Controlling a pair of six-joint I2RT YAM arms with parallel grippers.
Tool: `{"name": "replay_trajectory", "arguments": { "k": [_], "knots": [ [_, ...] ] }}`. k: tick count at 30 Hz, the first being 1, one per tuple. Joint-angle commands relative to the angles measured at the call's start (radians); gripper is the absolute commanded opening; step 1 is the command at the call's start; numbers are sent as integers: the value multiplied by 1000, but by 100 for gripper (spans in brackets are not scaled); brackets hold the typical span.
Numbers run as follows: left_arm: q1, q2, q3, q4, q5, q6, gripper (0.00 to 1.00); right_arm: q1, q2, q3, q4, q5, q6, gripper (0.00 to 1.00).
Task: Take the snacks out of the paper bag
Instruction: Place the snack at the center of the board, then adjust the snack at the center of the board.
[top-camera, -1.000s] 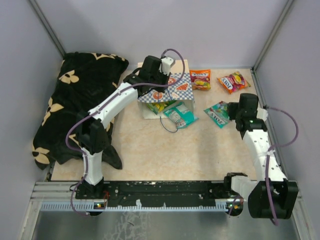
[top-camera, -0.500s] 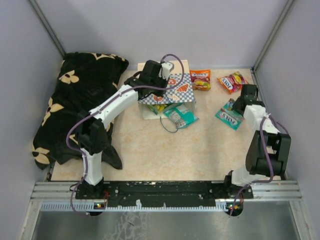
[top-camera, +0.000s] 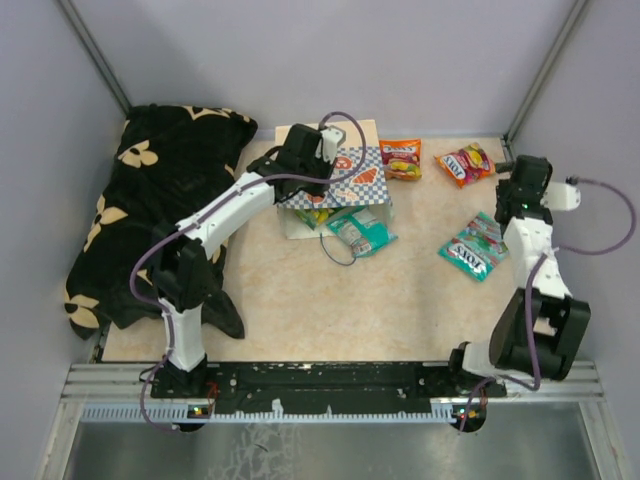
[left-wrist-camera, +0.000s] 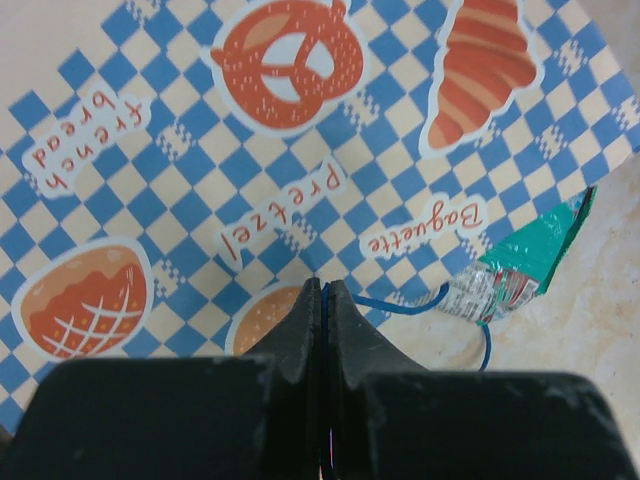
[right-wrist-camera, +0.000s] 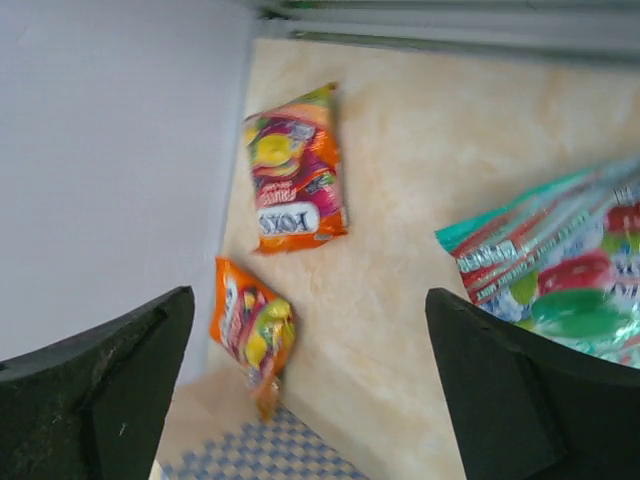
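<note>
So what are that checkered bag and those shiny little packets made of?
The cream-and-blue checkered bag looks like matte printed paper: flat colour, no glare. The teal candy packet and the orange candy packet look like thin glossy plastic film, probably: bright shiny streaks and a wrinkled surface.

A black cloth (top-camera: 150, 210) with cream flower shapes lies crumpled along the left side of the beige worktop (top-camera: 400, 300), from the far corner almost to the near edge. Plain grey walls (top-camera: 420, 60) stand around the worktop on three sides.
</note>
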Motion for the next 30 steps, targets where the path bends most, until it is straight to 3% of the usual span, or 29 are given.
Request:
{"name": "replay_trajectory", "arguments": {
  "k": [1,6,9,11,14,23,30],
  "knots": [
    [7,-93,-101,31,-14,-9,0,12,-182,43,54,-285,-846,99],
    [7,-123,-170,55,16,2,0,51,-191,5,-248,-166,-1115,99],
    [7,-114,-175,47,12,3,0,58,-103,18,-355,-23,-1142,99],
    [7,-106,-173,50,20,-3,0,58,-15,37,-388,-9,-1125,99],
    [7,-87,-155,40,44,-8,0,67,53,27,-340,4,-1061,99],
    [10,-89,-158,17,13,0,0,16,143,-112,-47,-221,-887,99],
    [22,-92,-164,18,18,3,0,17,317,11,-194,36,-716,99]
  ]
}}
